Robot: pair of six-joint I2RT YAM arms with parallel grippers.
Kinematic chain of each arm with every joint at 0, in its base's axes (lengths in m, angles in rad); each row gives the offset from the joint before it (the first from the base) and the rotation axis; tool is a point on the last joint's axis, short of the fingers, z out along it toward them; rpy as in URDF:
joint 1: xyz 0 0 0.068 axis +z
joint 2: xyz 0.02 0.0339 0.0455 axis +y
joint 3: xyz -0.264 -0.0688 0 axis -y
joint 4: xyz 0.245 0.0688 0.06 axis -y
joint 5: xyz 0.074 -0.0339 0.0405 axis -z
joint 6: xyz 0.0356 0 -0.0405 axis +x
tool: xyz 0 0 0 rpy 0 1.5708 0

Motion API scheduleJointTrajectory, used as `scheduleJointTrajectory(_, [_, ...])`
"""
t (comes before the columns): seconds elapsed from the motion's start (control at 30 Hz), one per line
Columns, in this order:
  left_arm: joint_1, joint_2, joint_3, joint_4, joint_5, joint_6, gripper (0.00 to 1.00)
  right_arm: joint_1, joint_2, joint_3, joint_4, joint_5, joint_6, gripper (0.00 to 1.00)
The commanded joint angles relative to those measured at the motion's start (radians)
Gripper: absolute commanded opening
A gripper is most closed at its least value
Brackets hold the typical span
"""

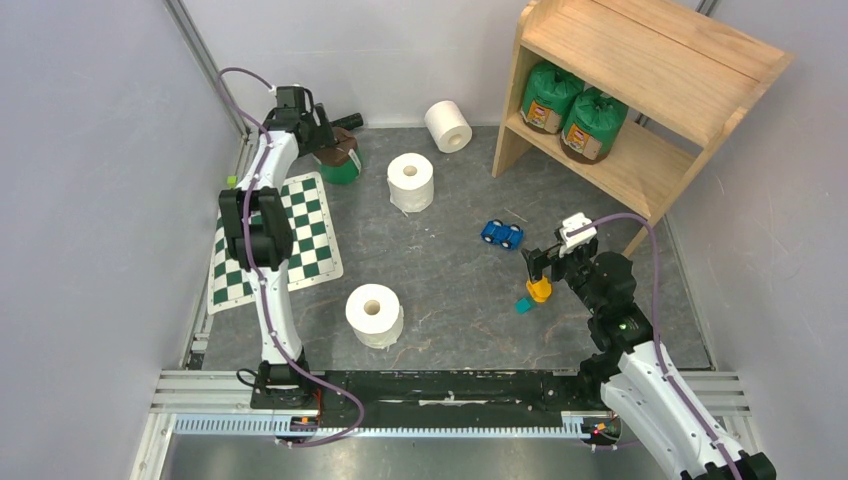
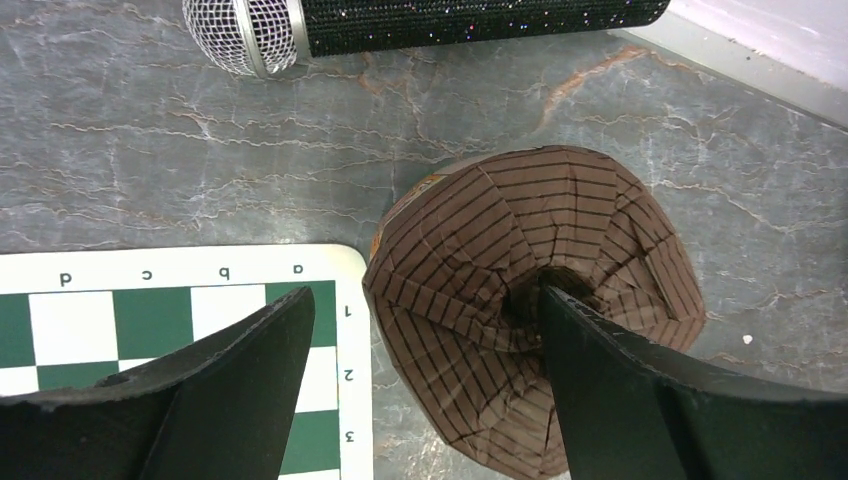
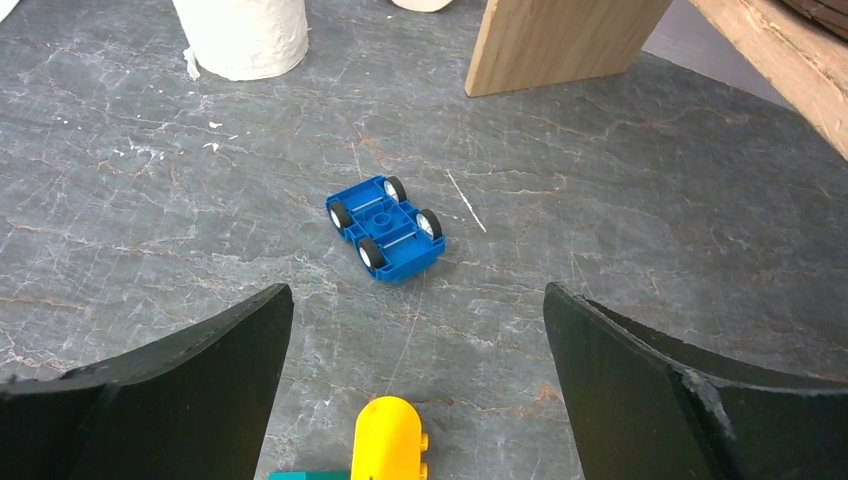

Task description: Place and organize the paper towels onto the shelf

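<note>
The wooden shelf (image 1: pixel 690 60) stands at the back right, with two green wrapped rolls (image 1: pixel 550 97) (image 1: pixel 593 125) on its lower tier. A third wrapped roll (image 1: pixel 340 165) stands by the mat's far corner; its brown pleated top (image 2: pixel 530 330) fills the left wrist view. My left gripper (image 1: pixel 335 140) (image 2: pixel 422 295) is open above it, with one finger over the roll's centre and the other over the mat corner. Three bare white rolls lie at the back (image 1: pixel 448 126), at mid-table (image 1: pixel 411 182) and near the front (image 1: pixel 374 315). My right gripper (image 1: pixel 545 262) (image 3: pixel 415 290) is open and empty.
A green-white checkerboard mat (image 1: pixel 300 255) (image 2: pixel 150 320) lies at the left. A black microphone (image 2: pixel 450 18) lies just beyond the wrapped roll. A blue toy car (image 1: pixel 501 234) (image 3: pixel 386 226), a yellow block (image 1: pixel 539 290) (image 3: pixel 390 440) and a teal block (image 1: pixel 524 305) lie near my right gripper.
</note>
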Motion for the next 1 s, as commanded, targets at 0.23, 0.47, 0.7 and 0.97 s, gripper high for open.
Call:
scheduleJointTrajectory(0.23, [0.006, 0.070, 0.096, -0.001, 0.058, -0.022, 0.81, 0.006, 0.038, 0.050, 0.033, 0.028, 0.013, 0.99])
scheduleJointTrajectory(0.47, [0.009, 0.044, 0.097, -0.005, 0.114, -0.054, 0.58, 0.006, 0.048, 0.062, 0.038, 0.023, -0.009, 0.99])
scheduleJointTrajectory(0.7, [0.010, -0.055, 0.009, 0.042, 0.198, -0.130, 0.32, 0.006, 0.049, 0.063, 0.045, -0.006, -0.043, 0.99])
scheduleJointTrajectory(0.97, [0.019, -0.247, -0.154, 0.108, 0.354, -0.257, 0.29, 0.006, 0.041, 0.050, 0.103, -0.107, -0.057, 0.99])
